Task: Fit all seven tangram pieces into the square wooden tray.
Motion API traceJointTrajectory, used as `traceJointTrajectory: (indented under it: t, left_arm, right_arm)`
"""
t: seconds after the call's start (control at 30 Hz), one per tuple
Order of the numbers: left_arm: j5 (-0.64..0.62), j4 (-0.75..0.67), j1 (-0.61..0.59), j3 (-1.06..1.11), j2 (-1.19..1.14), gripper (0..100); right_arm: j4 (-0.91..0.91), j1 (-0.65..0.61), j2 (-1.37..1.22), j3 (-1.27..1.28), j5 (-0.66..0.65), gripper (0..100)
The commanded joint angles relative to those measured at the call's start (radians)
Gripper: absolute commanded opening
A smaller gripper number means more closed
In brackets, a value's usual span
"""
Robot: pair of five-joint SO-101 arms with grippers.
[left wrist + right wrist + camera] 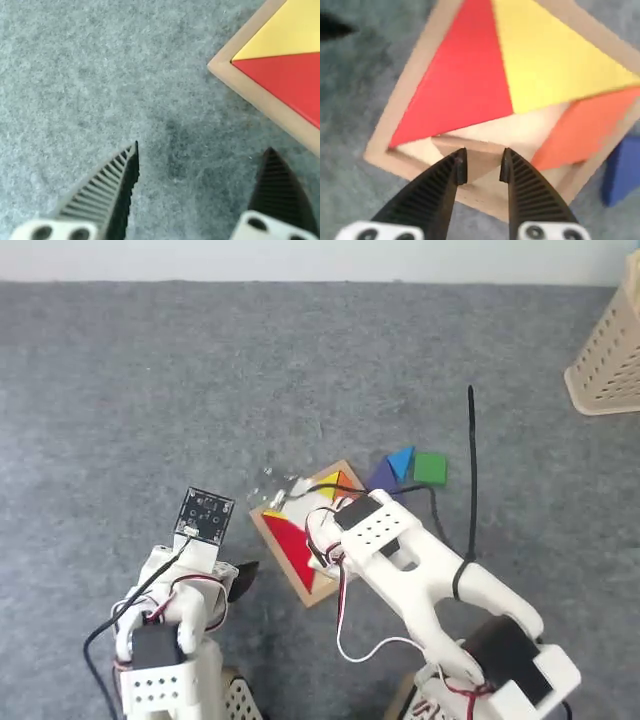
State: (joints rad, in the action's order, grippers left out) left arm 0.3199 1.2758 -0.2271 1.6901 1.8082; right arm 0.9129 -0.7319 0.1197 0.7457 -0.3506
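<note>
The square wooden tray [280,558] lies on the grey carpet, half under my right arm. It holds a red triangle [465,85], a yellow triangle [550,60] and an orange piece [580,130]. My right gripper [482,160] hangs over the tray's bare corner, shut on a tan triangle [480,151]. Outside the tray, by its far corner, lie a purple piece [383,476], a blue triangle [402,462] and a green square [431,469]. My left gripper [200,155] is open over bare carpet, close to a tray corner [250,90] but apart from it.
A beige perforated basket [610,350] stands at the far right edge. A black cable [471,470] runs from the right arm past the loose pieces. My right wrist camera hangs by the tray's far-left edge. Open carpet stretches to the left and back.
</note>
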Motion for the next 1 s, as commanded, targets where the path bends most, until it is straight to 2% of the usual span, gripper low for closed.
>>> traceJointTrajectory:
  t: [0.0,0.23,0.43,0.63,0.83,0.97]
  left_arm:
    - [0.005,0.0,0.005,-0.005,0.014,35]
    - [0.005,0.0,0.005,-0.005,0.014,35]
    - [0.005,0.0,0.005,-0.005,0.014,35]
    - [0.005,0.0,0.005,-0.005,0.014,35]
    - [0.005,0.0,0.005,-0.005,0.014,35]
    - [0.005,0.0,0.005,-0.005,0.014,35]
  right_arm:
    - [0.022,0.008,-0.018,0.003,0.18,10.2]
    - [0.185,0.008,-0.024,-0.091,0.446,10.2]
    - [0.156,0.079,-0.002,-0.118,0.471,10.1]
    - [0.116,0.091,0.127,-0.118,0.345,10.1]
    - [0.068,0.047,0.193,-0.103,0.008,10.1]
    - [0.028,0.035,0.137,-0.103,0.057,10.1]
